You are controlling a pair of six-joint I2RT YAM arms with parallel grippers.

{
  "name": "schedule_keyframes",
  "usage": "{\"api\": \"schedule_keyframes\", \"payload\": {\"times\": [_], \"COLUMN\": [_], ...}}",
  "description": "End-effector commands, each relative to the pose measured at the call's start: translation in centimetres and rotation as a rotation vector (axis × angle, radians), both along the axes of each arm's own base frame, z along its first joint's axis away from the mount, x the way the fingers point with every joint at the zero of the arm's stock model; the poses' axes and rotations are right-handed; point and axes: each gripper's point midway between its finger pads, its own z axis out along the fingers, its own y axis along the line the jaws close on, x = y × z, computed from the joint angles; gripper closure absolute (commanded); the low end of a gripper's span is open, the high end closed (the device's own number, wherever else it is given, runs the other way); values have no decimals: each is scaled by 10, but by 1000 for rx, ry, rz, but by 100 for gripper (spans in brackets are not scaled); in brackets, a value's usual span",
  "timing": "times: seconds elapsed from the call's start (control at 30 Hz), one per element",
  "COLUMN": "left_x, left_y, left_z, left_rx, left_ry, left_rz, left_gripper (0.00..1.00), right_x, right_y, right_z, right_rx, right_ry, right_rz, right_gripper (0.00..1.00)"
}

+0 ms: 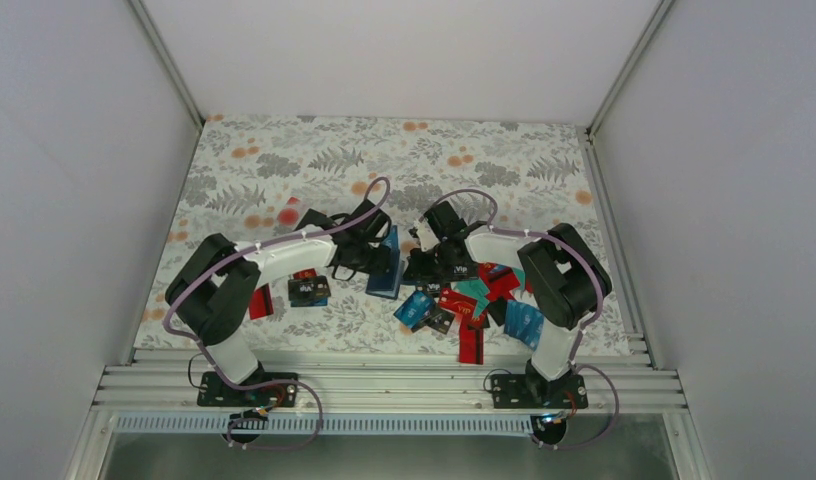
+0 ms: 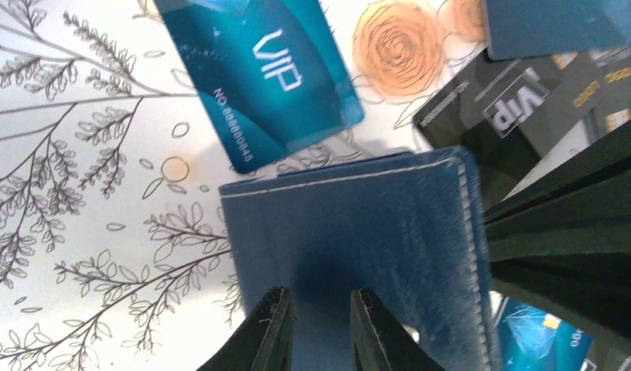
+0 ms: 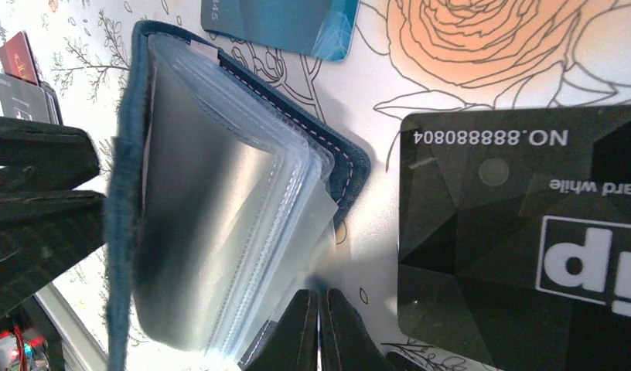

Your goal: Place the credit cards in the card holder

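Note:
The navy card holder (image 1: 387,265) stands on edge between the two arms. My left gripper (image 1: 369,255) is shut on its outer cover (image 2: 351,232), and the jaws (image 2: 320,305) are a little apart around it. In the right wrist view the holder hangs open, fanning out its clear sleeves (image 3: 219,216). My right gripper (image 3: 320,297) is shut, tips at the edge of one clear sleeve; whether it pinches that sleeve is unclear. A teal VIP credit card (image 2: 266,77) and a black one (image 3: 521,232) lie flat on the cloth beside the holder.
A heap of blue, red, teal and black cards (image 1: 464,300) lies under the right arm. A few more cards (image 1: 309,290) lie under the left arm. A blurred red thing (image 1: 289,213) sits behind the left arm. White walls close in the floral cloth.

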Motion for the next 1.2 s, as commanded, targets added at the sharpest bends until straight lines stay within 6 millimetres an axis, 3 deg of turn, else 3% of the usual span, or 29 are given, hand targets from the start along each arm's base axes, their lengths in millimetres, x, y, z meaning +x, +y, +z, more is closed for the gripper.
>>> {"api": "schedule_keyframes", "payload": {"times": [0.0, 0.13, 0.4, 0.53, 0.9, 1.17], "left_x": [-6, -8, -10, -12, -15, -9], "left_y": [6, 1, 2, 5, 5, -6], "left_z": [-11, -21, -32, -35, -35, -7], "left_rx": [5, -13, 9, 28, 24, -48], "left_ry": [26, 41, 54, 55, 59, 23], "left_rz": [-26, -51, -59, -54, -51, -62], "left_gripper": [80, 80, 81, 81, 79, 73], "right_x": [-1, 5, 15, 16, 18, 9], "right_y": [-6, -4, 11, 21, 21, 3], "right_z": [-12, -2, 53, 68, 33, -8], "right_rx": [-42, -40, 47, 106, 68, -32], "right_ry": [18, 0, -62, -60, 4, 35], "right_rz": [-4, -3, 36, 51, 31, 10], "right_gripper": [95, 96, 94, 92, 94, 95]}}
